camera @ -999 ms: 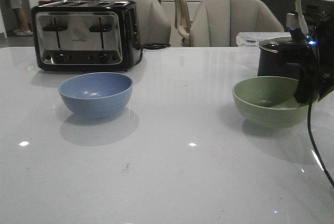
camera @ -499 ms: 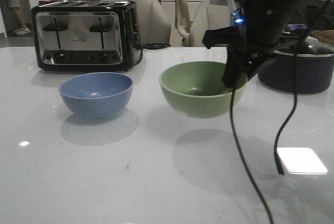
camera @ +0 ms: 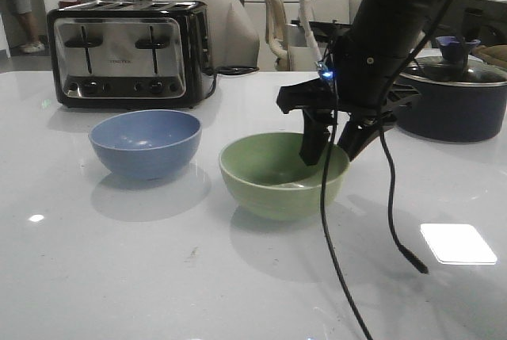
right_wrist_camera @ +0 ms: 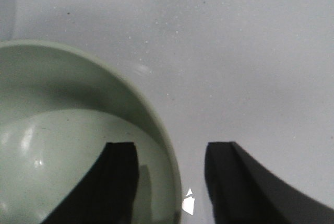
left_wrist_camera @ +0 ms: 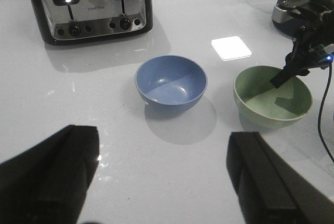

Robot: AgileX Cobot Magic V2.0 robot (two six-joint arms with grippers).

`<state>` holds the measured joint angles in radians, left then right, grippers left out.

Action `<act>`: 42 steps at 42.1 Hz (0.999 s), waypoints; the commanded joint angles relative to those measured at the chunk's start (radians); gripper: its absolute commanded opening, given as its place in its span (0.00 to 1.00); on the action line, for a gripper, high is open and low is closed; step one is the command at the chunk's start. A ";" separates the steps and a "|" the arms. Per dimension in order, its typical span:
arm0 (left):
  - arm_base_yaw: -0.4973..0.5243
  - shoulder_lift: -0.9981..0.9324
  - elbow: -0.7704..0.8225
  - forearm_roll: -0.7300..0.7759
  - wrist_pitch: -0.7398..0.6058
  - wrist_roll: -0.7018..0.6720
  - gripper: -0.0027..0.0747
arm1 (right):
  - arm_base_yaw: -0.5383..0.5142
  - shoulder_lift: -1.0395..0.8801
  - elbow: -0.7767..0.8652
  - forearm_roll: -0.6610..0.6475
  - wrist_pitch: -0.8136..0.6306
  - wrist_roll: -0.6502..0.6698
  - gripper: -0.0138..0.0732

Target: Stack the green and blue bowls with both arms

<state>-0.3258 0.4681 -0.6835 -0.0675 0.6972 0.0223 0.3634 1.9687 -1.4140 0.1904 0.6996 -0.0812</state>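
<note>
Fingers of the right gripper (camera: 329,148) straddle the green bowl's (camera: 273,189) rim without closing; left gripper (left_wrist_camera: 156,177) hangs spread, blue bowl (camera: 145,143) nearby.

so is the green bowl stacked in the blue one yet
No, the green bowl sits on the table beside the blue bowl, apart from it.

- My right hand (camera: 331,147) hangs at centre right of the front view, fingers apart and pointing down.
- My left hand (left_wrist_camera: 156,182) is spread wide.
</note>
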 commanded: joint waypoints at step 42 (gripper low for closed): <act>-0.008 0.011 -0.028 -0.010 -0.074 0.002 0.76 | 0.015 -1.094 0.601 -0.084 -0.012 -0.082 0.74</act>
<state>-0.3258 0.4681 -0.6835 -0.0675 0.6972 0.0223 0.3789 0.9374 -0.8293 0.1119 0.7403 -0.1528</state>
